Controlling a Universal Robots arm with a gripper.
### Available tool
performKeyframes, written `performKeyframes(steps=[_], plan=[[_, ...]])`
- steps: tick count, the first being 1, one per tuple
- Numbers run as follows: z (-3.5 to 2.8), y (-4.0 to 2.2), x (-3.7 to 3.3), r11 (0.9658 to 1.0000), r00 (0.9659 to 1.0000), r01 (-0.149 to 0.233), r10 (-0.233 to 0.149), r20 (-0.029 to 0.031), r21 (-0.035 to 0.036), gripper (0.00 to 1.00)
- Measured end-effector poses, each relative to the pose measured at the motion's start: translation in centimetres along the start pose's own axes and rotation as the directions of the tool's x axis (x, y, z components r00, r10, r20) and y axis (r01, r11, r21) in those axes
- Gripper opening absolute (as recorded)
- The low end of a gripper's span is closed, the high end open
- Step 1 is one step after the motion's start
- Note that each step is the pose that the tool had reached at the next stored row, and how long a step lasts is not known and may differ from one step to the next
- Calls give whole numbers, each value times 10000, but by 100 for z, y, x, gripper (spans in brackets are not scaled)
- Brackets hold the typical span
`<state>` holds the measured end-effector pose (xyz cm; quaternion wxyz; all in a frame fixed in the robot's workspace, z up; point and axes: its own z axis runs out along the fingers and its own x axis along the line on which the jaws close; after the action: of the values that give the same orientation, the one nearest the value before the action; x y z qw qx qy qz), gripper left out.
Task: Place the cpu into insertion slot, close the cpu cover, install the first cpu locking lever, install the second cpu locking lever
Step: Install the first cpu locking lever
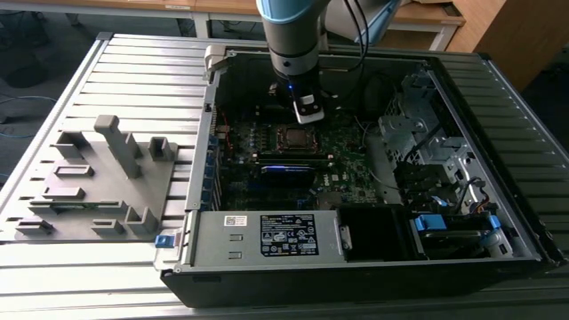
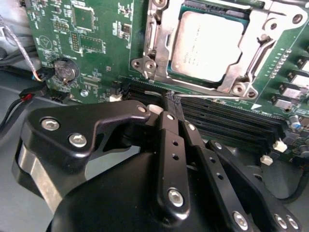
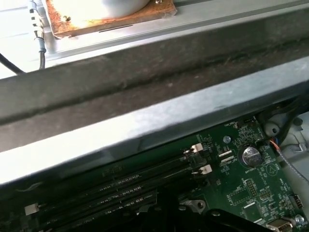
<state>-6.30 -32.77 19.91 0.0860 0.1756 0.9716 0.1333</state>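
Gripper: black fingers pressed together at the tips, nothing thicker than a thin wire between them; tips low over the memory slots, just beside the socket.
Fingers: two black bars with screw heads, meeting at one narrow point.
Lever: thin silvery wire running from the finger tips along the near edge of the socket; grip on it or mere touch, cannot tell.
Arm: grey and blue, upright inside the open case, wrist above the socket in the exterior view.
Chip: dull grey square lying flat in the socket.
Cover: silvery frame flat around the chip, its cut-out showing the chip's face.
Socket: near the middle of the board, directly below the wrist.
Memory slots: long black rows beside the socket, white latches at the ends.
Coin battery: round, on the green board, well apart from the socket.
Board: green, under the socket.
Case: black, lying open on a slatted table.
Grey fixture: on the table, outside the case, on the exterior view's left.
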Motion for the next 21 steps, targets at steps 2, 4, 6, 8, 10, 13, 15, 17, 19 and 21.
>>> performKeyframes(steps=[2, 4, 6, 8, 10, 13, 15, 17, 19, 21], plan=[[3, -7, 15, 10000, 10000, -1, 1, 20, -16, 11], [7, -10, 19, 10000, 10000, 4, -4, 43, -28, 11], [12, -12, 21, 10000, 10000, 12, -12, 82, -46, 11], [22, -15, 24, 10000, 9999, 24, -23, 132, -80, 11], [26, -17, 27, 10000, 9999, 28, -26, 148, -92, 11], [26, -20, 37, 10000, 9999, 28, -27, 150, -93, 11], [29, -20, 42, 10000, 9999, 28, -27, 152, -94, 11], [32, -22, 50, 9999, 9999, 29, -27, 156, -97, 11], [38, -22, 55, 9999, 9999, 31, -30, 163, -100, 11], [43, -22, 58, 9999, 9998, 35, -34, 173, -104, 11]])
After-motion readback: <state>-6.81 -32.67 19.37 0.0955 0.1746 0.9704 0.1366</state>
